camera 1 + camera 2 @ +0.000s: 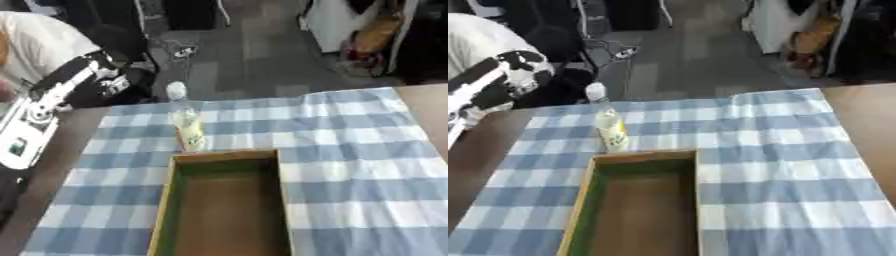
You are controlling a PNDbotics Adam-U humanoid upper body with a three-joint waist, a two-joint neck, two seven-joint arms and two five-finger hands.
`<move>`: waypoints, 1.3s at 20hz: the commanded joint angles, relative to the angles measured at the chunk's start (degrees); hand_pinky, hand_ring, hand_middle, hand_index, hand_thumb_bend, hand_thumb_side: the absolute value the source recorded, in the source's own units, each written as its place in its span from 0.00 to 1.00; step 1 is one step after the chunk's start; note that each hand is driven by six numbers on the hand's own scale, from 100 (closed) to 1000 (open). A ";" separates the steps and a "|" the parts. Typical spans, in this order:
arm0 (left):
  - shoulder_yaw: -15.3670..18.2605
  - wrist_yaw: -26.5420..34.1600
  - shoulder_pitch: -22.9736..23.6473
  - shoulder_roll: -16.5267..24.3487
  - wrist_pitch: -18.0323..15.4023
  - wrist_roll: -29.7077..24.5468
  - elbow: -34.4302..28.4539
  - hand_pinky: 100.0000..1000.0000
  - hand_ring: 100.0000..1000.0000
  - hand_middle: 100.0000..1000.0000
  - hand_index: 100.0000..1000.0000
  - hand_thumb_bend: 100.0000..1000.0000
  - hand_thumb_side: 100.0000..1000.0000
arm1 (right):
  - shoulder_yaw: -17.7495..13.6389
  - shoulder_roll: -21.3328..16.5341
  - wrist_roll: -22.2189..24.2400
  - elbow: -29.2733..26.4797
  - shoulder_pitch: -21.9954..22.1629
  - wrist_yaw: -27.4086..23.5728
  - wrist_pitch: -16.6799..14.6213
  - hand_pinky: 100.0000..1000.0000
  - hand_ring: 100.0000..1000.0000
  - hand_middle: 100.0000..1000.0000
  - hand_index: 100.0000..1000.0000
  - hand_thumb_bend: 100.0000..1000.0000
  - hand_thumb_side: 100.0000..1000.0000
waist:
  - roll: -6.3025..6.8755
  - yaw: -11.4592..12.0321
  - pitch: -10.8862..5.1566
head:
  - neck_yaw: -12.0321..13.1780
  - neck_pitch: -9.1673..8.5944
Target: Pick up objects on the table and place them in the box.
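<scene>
At the centre of the frame a clear bottle (186, 120) with a white cap and a yellowish label is seen standing upright on the blue-and-white checked cloth (350, 150) that covers the table (872, 107). It is placed just beyond the far rim of the open box (166, 200), near its left corner, apparently close against the wall, though contact cannot be confirmed. The box is seen to be without contents, its brown floor and greenish inner wall exposed; no item is judged to have been deposited yet, and the bottle is the only loose object noted on the cloth. The left arm (39, 107), white and black, is recorded entering from the upper left of the frame, raised above the table edge and well apart from the bottle. Its position is judged consistent with an approach toward the bottle, which lies on that side. The left hand can be made out at the end of the arm in both views, but the state of its fingers cannot be told. The right hand is shown in neither view. More of the arm's lower white casing is shown at the left edge of the left eye view, whereas in the right eye view the arm is cropped closer and more bare table is shown at the right.
</scene>
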 commanded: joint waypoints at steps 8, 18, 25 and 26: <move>-2.66 -0.76 -2.94 3.96 -2.73 -5.17 1.51 0.93 0.87 0.93 0.91 1.00 1.00 | -0.09 -1.27 0.14 -0.93 -0.44 -0.01 0.15 0.33 0.44 0.51 0.60 0.00 0.83 | -0.12 -0.19 -0.87 | 1.21 -0.11; -4.04 -4.93 -5.00 4.08 -2.80 -9.99 5.77 0.94 0.90 0.95 0.93 1.00 1.00 | -0.09 -1.24 0.18 -0.93 -0.52 -0.03 0.16 0.33 0.44 0.51 0.60 0.00 0.83 | -0.05 -0.40 -0.83 | 1.69 0.79; -4.69 -5.52 -6.15 3.43 -3.40 -12.22 8.05 0.94 0.90 0.97 0.97 1.00 1.00 | -0.07 -1.18 0.18 -0.93 -0.61 -0.08 0.14 0.33 0.44 0.51 0.60 0.00 0.83 | -0.07 -0.53 -0.86 | 1.49 0.59; -4.81 -5.50 -6.44 3.26 -3.45 -12.57 8.50 0.94 0.90 0.97 0.97 1.00 1.00 | -0.06 -1.17 0.20 -0.93 -0.62 -0.10 0.13 0.33 0.44 0.51 0.60 0.00 0.83 | -0.07 -0.55 -0.86 | 1.49 0.58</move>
